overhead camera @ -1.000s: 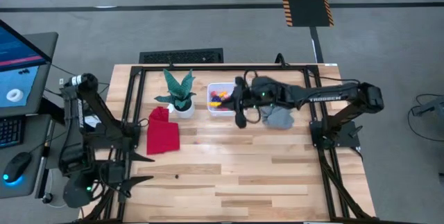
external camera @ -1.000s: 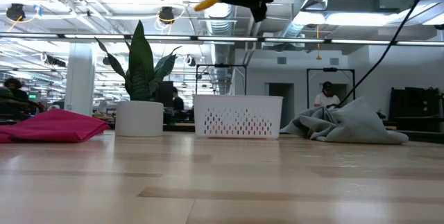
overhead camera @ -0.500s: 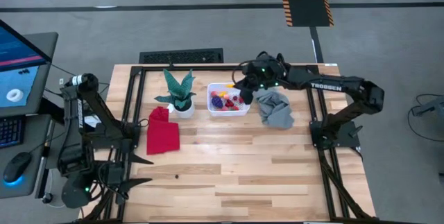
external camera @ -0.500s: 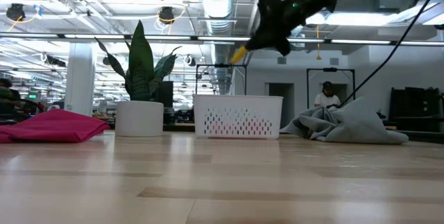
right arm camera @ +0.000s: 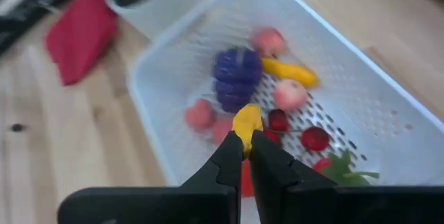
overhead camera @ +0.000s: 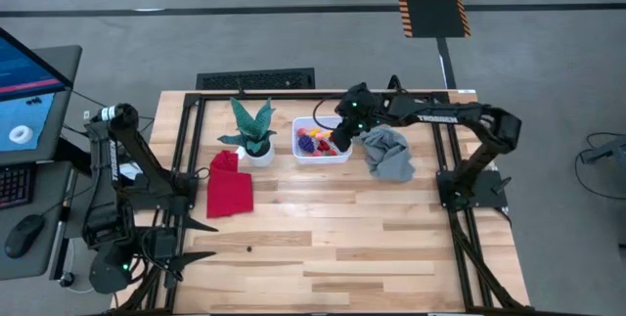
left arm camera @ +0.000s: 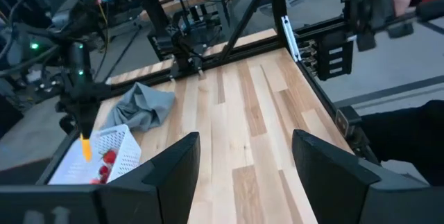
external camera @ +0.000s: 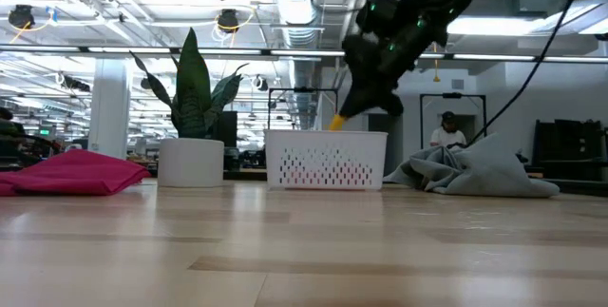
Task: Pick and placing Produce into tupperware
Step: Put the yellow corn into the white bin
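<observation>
Jaws parted, the left gripper (overhead camera: 191, 238) waits at the table's near left. Farther right, the right gripper (right arm camera: 244, 139) pinches a yellow toy piece (right arm camera: 247, 121) above the white bin (right arm camera: 388, 123) (purple grape bunch (right arm camera: 236, 78) inside).

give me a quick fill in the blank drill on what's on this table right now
1. The right end effector pinches a small ____ produce piece.
2. It hangs over the white ____, which holds other produce.
3. The purple grape bunch lies ____ that container.
4. A grey cloth lies beside it; the folded cloth by the potted plant is ____.

Missing words: yellow; tupperware; inside; red
</observation>
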